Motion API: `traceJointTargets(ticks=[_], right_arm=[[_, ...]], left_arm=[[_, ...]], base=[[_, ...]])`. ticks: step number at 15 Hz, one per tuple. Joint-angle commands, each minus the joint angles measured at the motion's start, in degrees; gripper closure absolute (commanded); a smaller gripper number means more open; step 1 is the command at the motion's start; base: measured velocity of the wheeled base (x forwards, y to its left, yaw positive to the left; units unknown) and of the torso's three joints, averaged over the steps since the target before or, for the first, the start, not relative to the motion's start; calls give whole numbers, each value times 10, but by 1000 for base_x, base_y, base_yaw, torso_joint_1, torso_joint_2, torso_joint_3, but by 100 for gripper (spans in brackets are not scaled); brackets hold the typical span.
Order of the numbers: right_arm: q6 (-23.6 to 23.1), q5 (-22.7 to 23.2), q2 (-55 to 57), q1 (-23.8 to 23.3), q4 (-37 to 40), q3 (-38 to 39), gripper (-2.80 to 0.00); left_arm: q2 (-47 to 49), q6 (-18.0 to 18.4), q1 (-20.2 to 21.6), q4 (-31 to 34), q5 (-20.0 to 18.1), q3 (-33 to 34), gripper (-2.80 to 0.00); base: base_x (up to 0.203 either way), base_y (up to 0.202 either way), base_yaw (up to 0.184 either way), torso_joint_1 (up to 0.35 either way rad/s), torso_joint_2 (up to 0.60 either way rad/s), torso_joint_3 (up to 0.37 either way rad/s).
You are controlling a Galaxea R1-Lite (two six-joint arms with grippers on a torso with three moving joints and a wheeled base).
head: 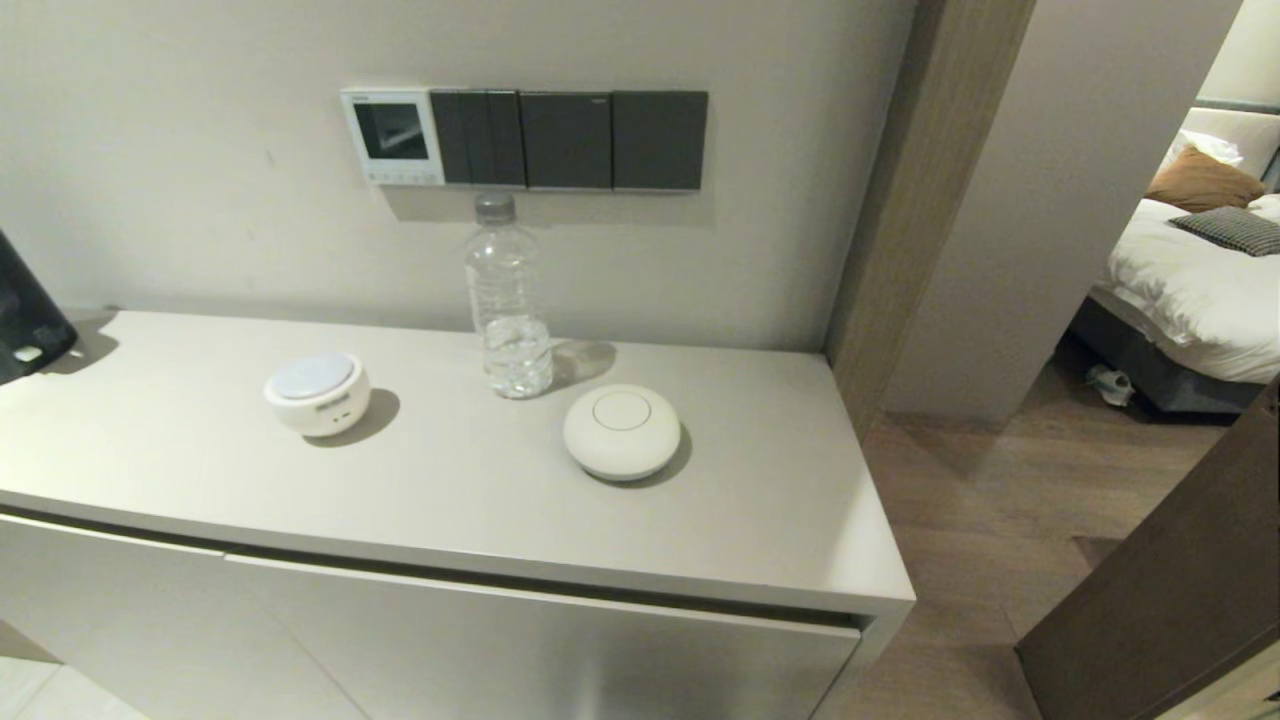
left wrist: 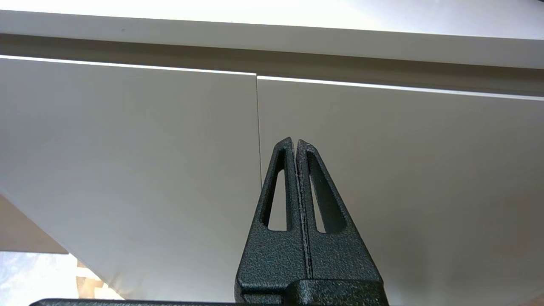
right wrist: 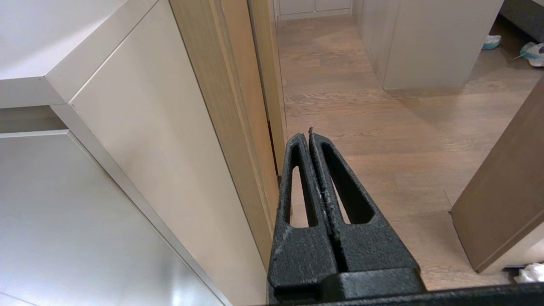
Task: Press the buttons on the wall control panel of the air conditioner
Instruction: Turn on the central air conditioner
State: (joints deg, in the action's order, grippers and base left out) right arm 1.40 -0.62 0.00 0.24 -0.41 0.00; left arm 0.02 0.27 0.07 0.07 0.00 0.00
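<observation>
White thermostat (head: pixel 392 135), perhaps five buttons (head: pixel 404 178).

I am counting 1 air conditioner's wall control panel (head: pixel 391 135) on the wall, with a row of buttons (head: pixel 404 178) along its lower edge too small for me to number. I am seeing 3 dark grey switch plates (head: pixel 568 140) beside it. On the bench (head: pixel 480 500) I am counting 1 clear water bottle (head: pixel 507 300) and 2 round white devices (head: pixel 318 393). I am also counting 2 cabinet doors (left wrist: pixel 127 161) below, and at least 3 pillows (head: pixel 1205 180) on 1 bed (head: pixel 1190 280).
</observation>
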Motion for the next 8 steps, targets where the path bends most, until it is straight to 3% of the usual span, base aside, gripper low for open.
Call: traceJointTargets(ticks=[1,8], right_arm=[[0,0,0,0,0,2,0],[0,0,0,0,0,2,0]], left_arm=[[0,0,0,0,0,0,0],[0,0,0,0,0,0,0]], base=[[0,0,0,0,0,0],[0,0,0,0,0,0]])
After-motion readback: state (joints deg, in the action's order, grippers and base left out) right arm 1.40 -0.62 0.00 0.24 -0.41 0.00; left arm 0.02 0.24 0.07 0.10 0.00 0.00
